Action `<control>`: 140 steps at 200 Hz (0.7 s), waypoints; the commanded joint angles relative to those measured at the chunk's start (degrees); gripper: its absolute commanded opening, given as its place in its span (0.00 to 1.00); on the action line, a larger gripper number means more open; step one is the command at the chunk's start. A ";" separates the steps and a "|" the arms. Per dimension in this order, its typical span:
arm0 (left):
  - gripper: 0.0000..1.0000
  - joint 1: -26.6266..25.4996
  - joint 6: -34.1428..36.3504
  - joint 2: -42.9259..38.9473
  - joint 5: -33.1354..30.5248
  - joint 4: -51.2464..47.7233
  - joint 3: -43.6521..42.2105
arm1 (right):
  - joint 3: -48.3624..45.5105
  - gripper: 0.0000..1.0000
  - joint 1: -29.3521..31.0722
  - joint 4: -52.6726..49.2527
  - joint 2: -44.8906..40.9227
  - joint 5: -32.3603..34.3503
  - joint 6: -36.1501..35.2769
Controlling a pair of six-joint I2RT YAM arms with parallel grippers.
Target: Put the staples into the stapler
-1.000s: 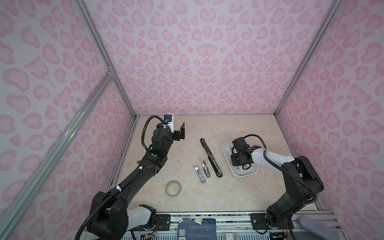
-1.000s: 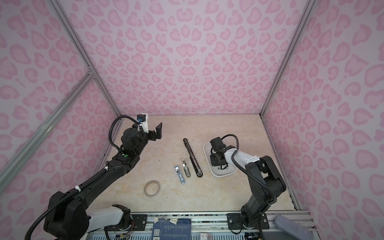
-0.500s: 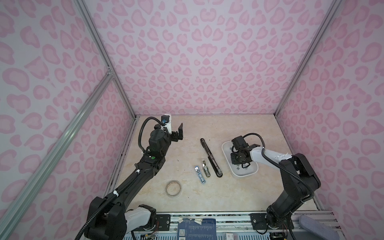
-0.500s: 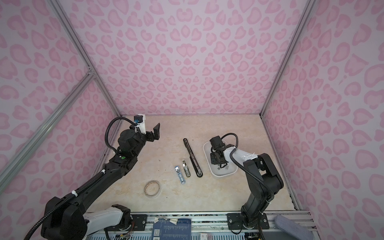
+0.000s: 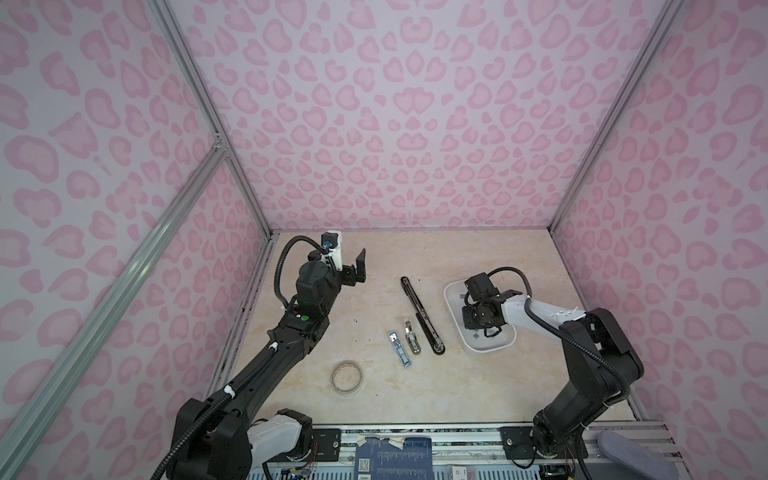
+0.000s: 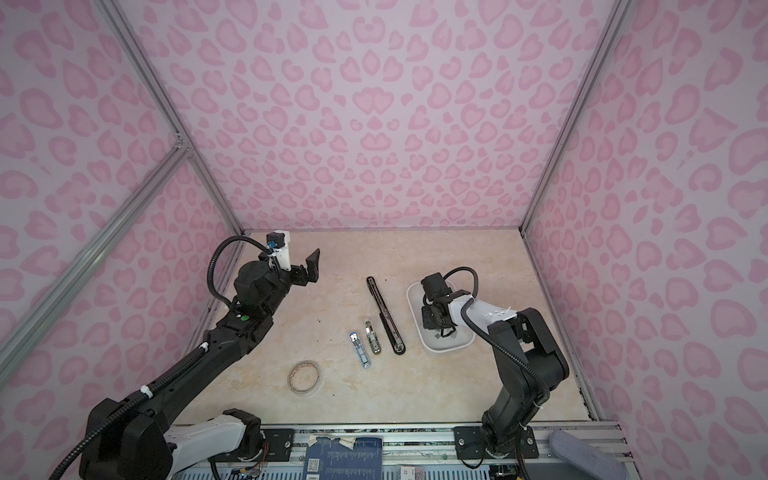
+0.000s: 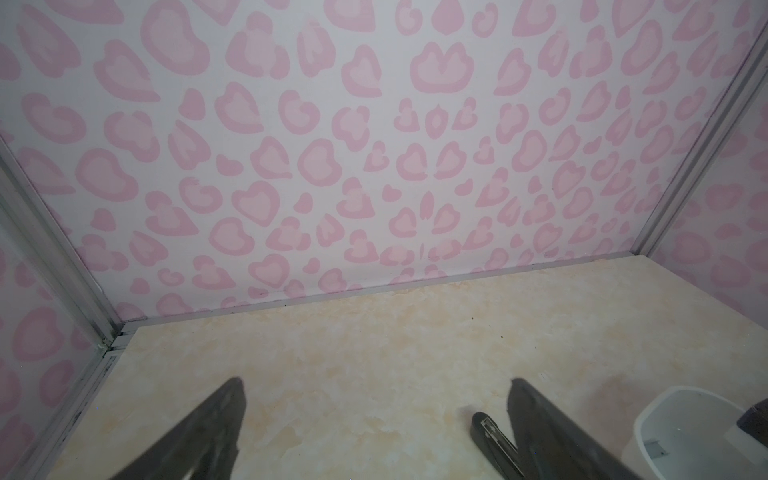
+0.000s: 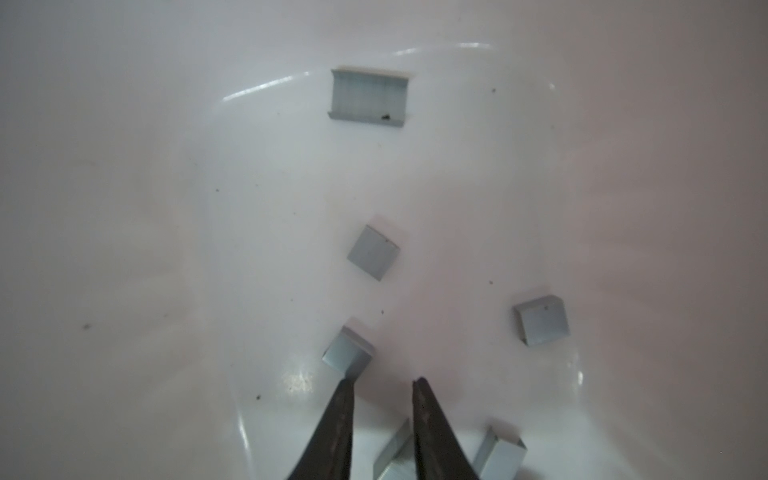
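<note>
Bench (image 5: pixel 478 257): white tray (image 5: pixel 496 343) sitting on right arm's side, holding the staples (image 8: pixel 374 253). Left pincer (image 7: pixel 376 380) hanging wide open, well apart. Right pincer (image 8: pixel 383 380) hovering inside, slightly parted, empty; nearest strip (image 8: pixel 348 351) lying just outside one fingertip (image 8: pixel 345 392).

Soft, even light; right wrist view seems blurry.

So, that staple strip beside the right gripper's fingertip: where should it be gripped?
Take the staple strip across its two opposite side faces, probably from above: it lies low on the tray, so only those low walls show. It sits outside the right gripper's fingers, so shift over first.
</note>
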 commanded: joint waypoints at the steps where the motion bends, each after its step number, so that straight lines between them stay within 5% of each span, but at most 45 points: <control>1: 0.99 0.10 -0.42 -0.20 1.95 0.31 0.07 | 0.09 0.28 0.05 1.02 0.99 0.54 -0.05; 140: 0.99 0.05 2.79 3.09 17.43 -13.94 6.12 | 2.46 0.29 -1.12 2.68 4.45 0.59 0.12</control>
